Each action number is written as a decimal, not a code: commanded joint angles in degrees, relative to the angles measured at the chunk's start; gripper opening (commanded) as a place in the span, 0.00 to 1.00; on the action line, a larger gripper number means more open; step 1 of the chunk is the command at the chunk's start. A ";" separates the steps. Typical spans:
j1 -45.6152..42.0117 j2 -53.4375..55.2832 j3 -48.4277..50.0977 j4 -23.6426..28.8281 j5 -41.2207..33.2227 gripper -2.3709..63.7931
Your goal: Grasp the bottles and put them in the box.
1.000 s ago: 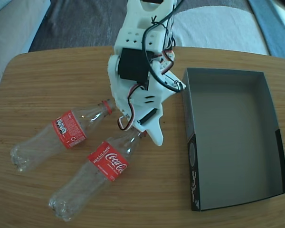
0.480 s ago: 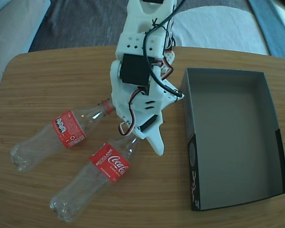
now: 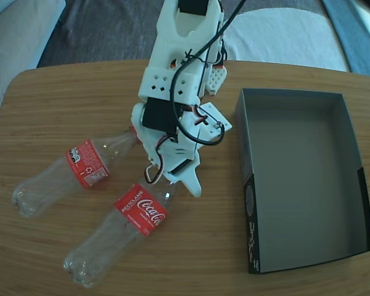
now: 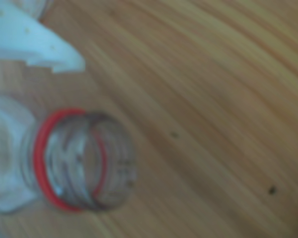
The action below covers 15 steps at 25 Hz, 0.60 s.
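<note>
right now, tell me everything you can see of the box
The box is a shallow rectangular cardboard tray, grey inside, with black outer walls carrying white markings on the wall facing the bottles. It sits flat and open-topped on the wooden table, at the right in the fixed view. Nothing lies inside it. Neither bottle touches it, and the arm stands just to its left, apart from it as far as the view shows.

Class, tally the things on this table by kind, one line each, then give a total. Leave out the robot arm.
Bottles: 2, one upper left and one nearer the camera in the fixed view
Box: 1
Total: 3
</note>
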 commanded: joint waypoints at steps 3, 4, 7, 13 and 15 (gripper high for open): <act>1.49 0.26 -1.85 -0.26 -0.53 0.79; 1.67 0.26 -1.76 -0.70 -0.53 0.79; 2.11 0.26 -2.02 -1.05 -0.70 0.79; 1.76 0.26 -2.02 -2.64 -5.62 0.74; 1.76 0.26 -2.02 -2.64 -7.82 0.70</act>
